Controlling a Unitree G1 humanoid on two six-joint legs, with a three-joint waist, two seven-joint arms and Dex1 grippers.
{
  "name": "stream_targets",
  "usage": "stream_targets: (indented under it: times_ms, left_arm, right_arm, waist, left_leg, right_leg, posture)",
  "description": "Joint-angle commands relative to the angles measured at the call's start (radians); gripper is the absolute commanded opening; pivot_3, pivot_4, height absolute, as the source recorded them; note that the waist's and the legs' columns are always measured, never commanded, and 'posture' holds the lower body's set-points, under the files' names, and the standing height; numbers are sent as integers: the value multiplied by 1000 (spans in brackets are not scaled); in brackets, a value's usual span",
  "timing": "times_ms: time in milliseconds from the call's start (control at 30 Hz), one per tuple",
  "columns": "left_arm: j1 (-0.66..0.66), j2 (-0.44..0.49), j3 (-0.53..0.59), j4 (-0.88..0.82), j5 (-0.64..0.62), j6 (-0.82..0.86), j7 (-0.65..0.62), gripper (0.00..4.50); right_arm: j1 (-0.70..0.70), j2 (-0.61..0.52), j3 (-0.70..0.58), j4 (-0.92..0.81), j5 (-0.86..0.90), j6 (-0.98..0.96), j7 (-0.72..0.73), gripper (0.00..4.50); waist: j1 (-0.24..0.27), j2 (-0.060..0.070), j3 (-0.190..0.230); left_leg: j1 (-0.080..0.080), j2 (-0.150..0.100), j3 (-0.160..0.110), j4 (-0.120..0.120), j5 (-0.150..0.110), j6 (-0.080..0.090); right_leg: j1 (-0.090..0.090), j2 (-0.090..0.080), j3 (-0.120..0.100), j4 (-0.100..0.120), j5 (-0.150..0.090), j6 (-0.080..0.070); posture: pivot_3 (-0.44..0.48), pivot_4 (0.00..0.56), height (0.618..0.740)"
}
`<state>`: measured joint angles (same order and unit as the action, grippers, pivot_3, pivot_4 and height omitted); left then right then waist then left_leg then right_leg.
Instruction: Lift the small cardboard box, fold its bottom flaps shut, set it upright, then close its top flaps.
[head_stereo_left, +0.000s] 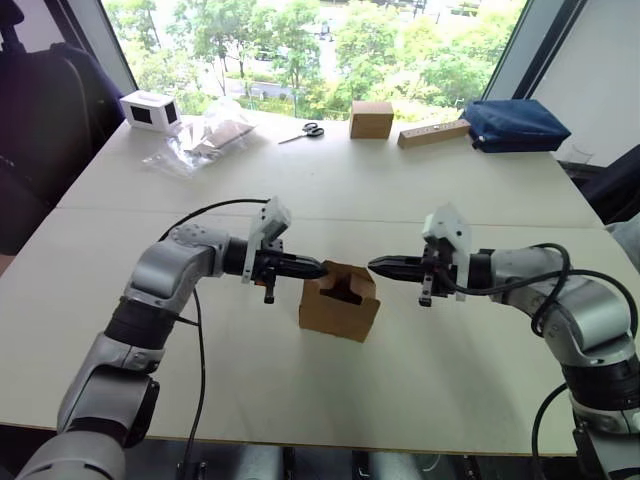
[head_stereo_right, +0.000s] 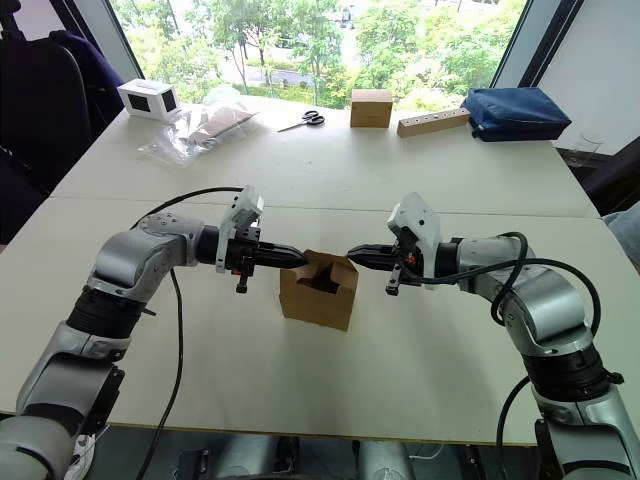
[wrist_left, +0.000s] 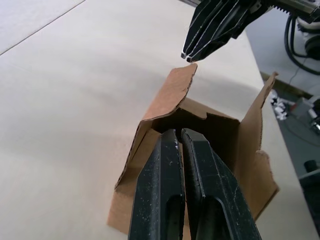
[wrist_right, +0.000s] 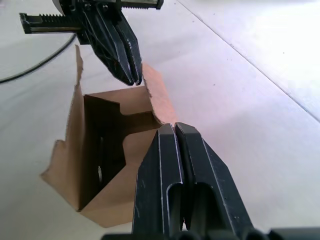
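The small cardboard box (head_stereo_left: 338, 314) stands on the table (head_stereo_left: 300, 180) between my two grippers, its open end facing up. Its top flaps (wrist_left: 172, 95) stick up around the dark opening. My left gripper (head_stereo_left: 320, 267) is shut, and its tip is at the box's left flap, level with the rim. My right gripper (head_stereo_left: 373, 265) is also shut and points at the box's right upper edge from close by. Nothing sits between either pair of fingers. I cannot tell whether the tips touch the cardboard. The box's bottom is hidden against the table.
Along the far edge lie a white box with dark windows (head_stereo_left: 150, 110), a clear plastic bag (head_stereo_left: 205, 140), scissors (head_stereo_left: 305, 131), a cube-like tan box (head_stereo_left: 371, 119), a wooden block (head_stereo_left: 433, 133) and a blue pouch (head_stereo_left: 515, 125). A black cable (head_stereo_left: 195, 340) hangs by my left arm.
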<state>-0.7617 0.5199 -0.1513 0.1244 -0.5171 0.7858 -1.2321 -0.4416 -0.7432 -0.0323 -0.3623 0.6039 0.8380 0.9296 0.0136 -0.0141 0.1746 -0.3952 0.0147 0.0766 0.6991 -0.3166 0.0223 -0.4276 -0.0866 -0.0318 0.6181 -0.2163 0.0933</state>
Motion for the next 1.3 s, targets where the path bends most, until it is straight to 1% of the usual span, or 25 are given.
stream_targets:
  times_ms: [33, 100, 133, 200, 267, 367, 467, 533, 567, 633, 733, 867, 1100, 1300]
  left_arm:
    - [-87, -11, 89, 139, 13, -61, 59, 142]
    - [-102, -25, 89, 229, 53, -123, 81, 142]
    - [-108, -33, 88, 275, 73, -160, 92, 142]
    - [-111, -40, 70, 330, 108, -206, 78, 142]
    - [-109, -43, 47, 367, 142, -248, 56, 142]
    - [-106, -55, 15, 434, 192, -315, 35, 142]
    - [-101, -71, -23, 512, 243, -382, 6, 142]
    - [-103, -87, -40, 548, 268, -412, -8, 142]
    - [-105, -95, -43, 562, 276, -423, -10, 142]
    - [-105, -114, -51, 579, 293, -439, -18, 142]
    - [-104, -140, -54, 571, 299, -436, -31, 142]
    - [-95, -157, -53, 529, 291, -406, -43, 142]
    - [-46, -143, -57, 444, 294, -386, -55, 142]
    - [8, -120, -60, 310, 264, -285, -73, 142]
  right_arm:
    - [-12, -34, -178, -88, 173, 97, -22, 0]
    - [-13, -33, -188, -163, 244, 149, -51, 0]
    - [-14, -47, -179, -207, 239, 159, -73, 0]
    - [-7, -113, -161, -283, 214, 170, -83, 0]
    - [-12, -159, -163, -340, 230, 193, -94, 0]
    - [-32, -176, -177, -414, 343, 241, -128, 0]
    - [-35, -189, -98, -487, 345, 247, -152, 0]
    - [-19, -174, -32, -489, 299, 227, -181, 0]
    - [-10, -190, 10, -489, 253, 208, -180, 0]
    - [-7, -167, 60, -487, 227, 191, -200, 0]
    - [-41, -136, 151, -478, 159, 157, -220, 0]
    - [-62, -147, 240, -446, 41, 97, -211, 0]
    - [-54, -160, 297, -379, -107, -9, -184, 0]
    - [-38, -144, 322, -342, -164, -53, -151, 0]
  waist:
    - [1, 0, 0]
    - [-1, 0, 0]
    - [-4, 0, 0]
    - [-5, 0, 0]
    - [-3, 0, 0]
    - [-3, 0, 1]
    - [-2, 0, 1]
    - [-2, -1, 1]
    - [-1, -1, 1]
    - [-1, -1, 1]
    - [-2, -1, 0]
    - [-2, -1, 0]
    - [-3, -1, 0]
    - [-2, -1, 0]
  left_leg:
    - [0, 0, 0, 0, 0, 0]
    - [0, -1, 0, 0, 0, 0]
    - [1, 0, 0, 0, 0, 0]
    - [1, 0, 0, -1, 0, 0]
    - [0, 0, 0, -1, 0, 0]
    - [-1, 0, 1, -1, 0, 0]
    - [-1, 0, 1, -1, 0, 0]
    - [-2, 0, 0, -1, 0, 0]
    - [-2, 0, 0, 0, 0, 0]
    - [-4, 0, 0, 0, 0, 1]
    - [-10, -1, 0, 1, 0, 1]
    - [-12, -1, 0, 2, 0, 1]
    - [-12, -1, 0, 2, 0, 1]
    - [-12, 0, 0, 2, 0, 1]
  right_leg:
    - [0, 0, 0, 0, 0, 0]
    - [0, -1, 0, -1, 0, 0]
    - [0, -1, 0, 0, 0, 1]
    - [0, 0, 0, 0, 0, 1]
    - [-2, 0, 0, 0, 0, 1]
    - [-2, -1, -1, -1, 0, 0]
    - [-2, -2, -1, -1, 0, -1]
    - [-2, -2, -1, -2, -1, -2]
    - [-2, -2, -1, -2, -1, -2]
    - [-3, -2, -1, -2, -1, -3]
    - [-8, -2, -1, -2, 0, -1]
    - [-11, -2, -1, 0, 1, 0]
    - [-11, -1, -1, 0, 1, 1]
    - [-11, -1, -1, 1, 1, 1]
  posture:
    - [0, 150, 740]
    - [0, 150, 740]
    - [0, 150, 740]
    - [0, 150, 740]
    - [0, 150, 740]
    - [0, 150, 740]
    - [0, 150, 740]
    - [0, 150, 740]
    - [0, 150, 740]
    - [0, 150, 740]
    - [0, 150, 740]
    - [0, 150, 740]
    - [0, 150, 740]
    - [0, 150, 740]
